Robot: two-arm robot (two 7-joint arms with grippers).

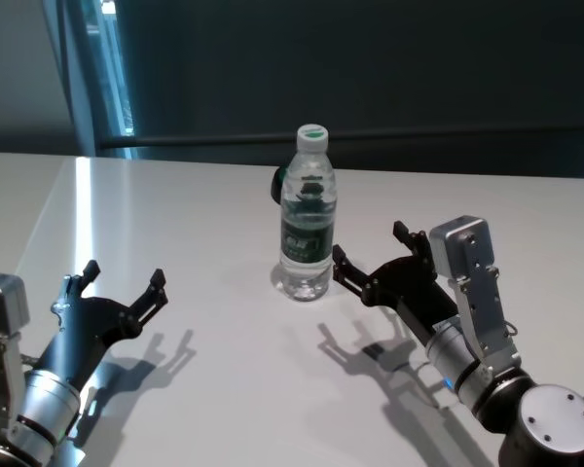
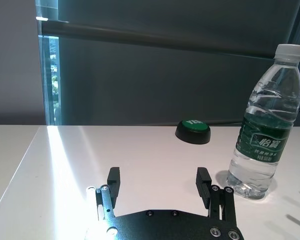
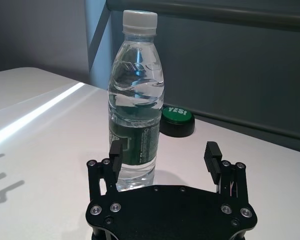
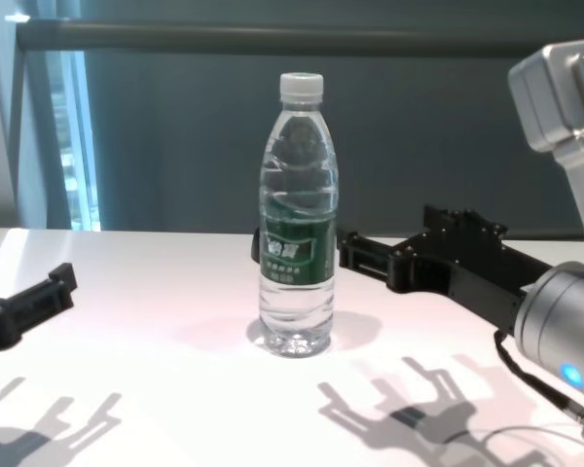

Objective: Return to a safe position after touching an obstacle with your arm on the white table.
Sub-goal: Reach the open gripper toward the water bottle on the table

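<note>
Green button (image 2: 192, 131) behind upright bottle (image 1: 307, 216), wide-jawed right gripper (image 1: 368, 256) just beside, left gripper (image 1: 123, 286) likewise wide

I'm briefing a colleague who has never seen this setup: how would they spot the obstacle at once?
Start at the white table and look near its middle, just ahead of the open right gripper. There a water bottle stands upright. It is the only tall thing: clear, white-capped, with a dark green label band, unlike the low green-topped button behind it.

Bottle (image 1: 307, 224) stands on the table (image 1: 204, 204) — button (image 2: 192, 131) behind, left gripper (image 1: 123, 283) left, right gripper (image 1: 372, 251) right.
</note>
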